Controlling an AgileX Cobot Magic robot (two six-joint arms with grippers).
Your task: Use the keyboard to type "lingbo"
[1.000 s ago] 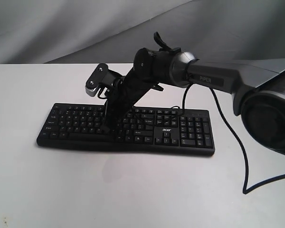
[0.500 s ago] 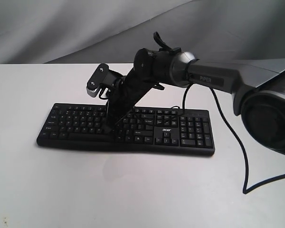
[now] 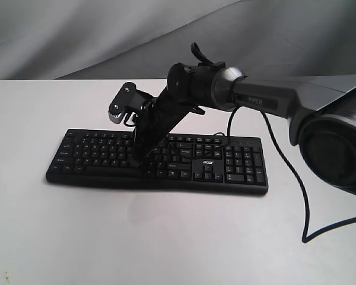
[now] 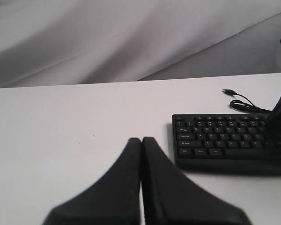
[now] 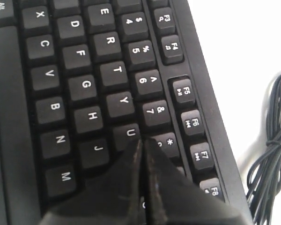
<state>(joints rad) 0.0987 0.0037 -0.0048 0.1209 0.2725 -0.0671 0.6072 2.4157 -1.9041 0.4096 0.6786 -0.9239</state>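
The right gripper [image 5: 141,143] has its two black fingers pressed together with nothing between them. Its tip is down on the letter rows of the black Acer keyboard [image 3: 237,160], at the edge of the U key [image 5: 126,133] and beside the 8 key [image 5: 167,142]. I cannot tell whether it is pressing a key. The keyboard lies flat on the white table [image 3: 166,237], with its thin USB cable [image 5: 270,159] bunched behind it. The left gripper [image 4: 141,140] is likewise closed and empty over bare tabletop, well apart from the keyboard's end.
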